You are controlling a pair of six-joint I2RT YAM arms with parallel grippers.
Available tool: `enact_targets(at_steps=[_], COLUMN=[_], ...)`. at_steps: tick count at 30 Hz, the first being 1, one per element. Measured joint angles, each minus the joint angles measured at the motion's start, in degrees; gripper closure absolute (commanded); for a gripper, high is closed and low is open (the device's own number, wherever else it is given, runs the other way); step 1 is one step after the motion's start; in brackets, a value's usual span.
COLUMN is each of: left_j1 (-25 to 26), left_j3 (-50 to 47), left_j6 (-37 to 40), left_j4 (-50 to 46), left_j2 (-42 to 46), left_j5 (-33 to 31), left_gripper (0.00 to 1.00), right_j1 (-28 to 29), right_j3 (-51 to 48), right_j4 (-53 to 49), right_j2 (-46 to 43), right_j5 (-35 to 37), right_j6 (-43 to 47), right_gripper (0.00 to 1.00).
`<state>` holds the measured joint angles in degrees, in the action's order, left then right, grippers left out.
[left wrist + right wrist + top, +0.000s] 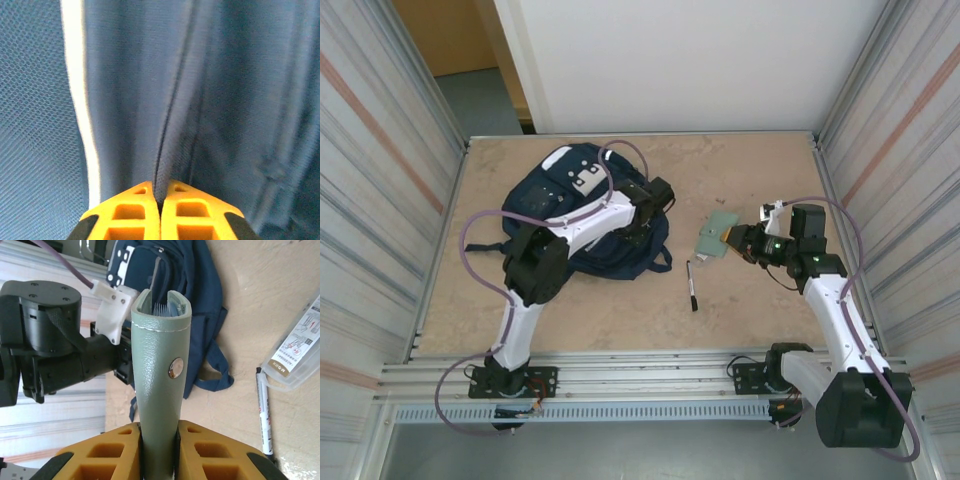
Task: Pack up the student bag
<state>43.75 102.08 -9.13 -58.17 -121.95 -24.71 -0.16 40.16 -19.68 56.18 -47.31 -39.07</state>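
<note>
Navy fabric backpack, the student bag (pixel 548 195), lies left of centre; your left gripper (pixel 160 202) is pinched tight on a fold of its cloth. Your right gripper (pixel 159 440) grips a green snap-buttoned wallet (pixel 160 350), long axis pointing left toward the bag, well apart.

Right claw (pixel 159 436): orange fingers clamped on both sides of the green wallet, low in the frame.
Green wallet (pixel 160 350): upright between the fingers, with a pebbled surface, white stitching near the top and an open mouth showing pale ridged contents.
Snap (pixel 175 368): round metal stud on the wallet's face.
Student bag (pixel 197 285): navy with white patches, lying on the tabletop behind the wallet, its dark straps trailing right.
Left arm (pixel 45 340): black housing with a white fitting, at the left.
Marker (pixel 264 410): white with black ends, lying on the tabletop at right.
Clear box (pixel 297 352): has a printed label, sits just beside the marker's upper end, cut by the right edge.
Tabletop (pixel 260 280): beige, mottled.
</note>
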Motion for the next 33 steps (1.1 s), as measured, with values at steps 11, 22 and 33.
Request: enact_targets(at_steps=[11, 22, 33], left_j1=[0.1, 0.2, -1.4], left_j3=[6.8, 11.5, 11.5], left_j6=[1.5, 1.3, 1.2], left_j4=[-5.0, -9.2, -9.0], left_j2=[10.6, 15.6, 16.1], left_j5=[0.3, 8.5, 14.2], left_gripper=[1.00, 1.00, 1.00], right_j1=[19.8, 28.7, 33.9], right_j3=[2.2, 14.7, 22.3], right_j4=[7.8, 26.4, 44.5], right_j2=[13.4, 40.6, 58.4], right_j5=[3.0, 9.0, 20.7], right_j6=[-9.0, -20.7, -32.5], right_gripper=[0.80, 0.83, 0.80])
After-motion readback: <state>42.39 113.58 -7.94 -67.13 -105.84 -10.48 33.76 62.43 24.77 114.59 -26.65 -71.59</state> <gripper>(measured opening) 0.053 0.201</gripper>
